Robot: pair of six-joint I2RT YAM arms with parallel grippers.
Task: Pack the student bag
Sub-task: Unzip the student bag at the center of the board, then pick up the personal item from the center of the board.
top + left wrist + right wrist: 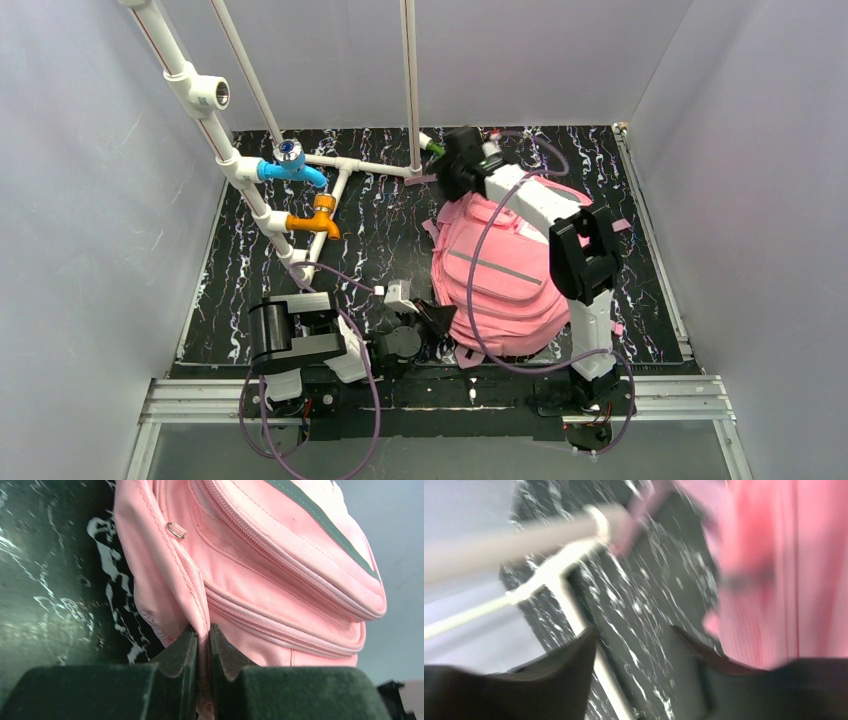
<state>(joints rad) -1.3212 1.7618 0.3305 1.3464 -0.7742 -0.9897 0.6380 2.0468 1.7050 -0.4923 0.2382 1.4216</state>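
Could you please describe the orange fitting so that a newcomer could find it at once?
Find the white pipe frame on the left of the black marbled mat. Low on it sits the orange fitting, nearer the front than the blue fitting; only it is orange.

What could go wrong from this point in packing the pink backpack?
The left gripper pinches only a thin fabric fold of the pink backpack; a pull could slip it free.
The right gripper, open and empty, hangs close to the white pipe frame and could knock it.
The purple cable draped over the backpack might snag.
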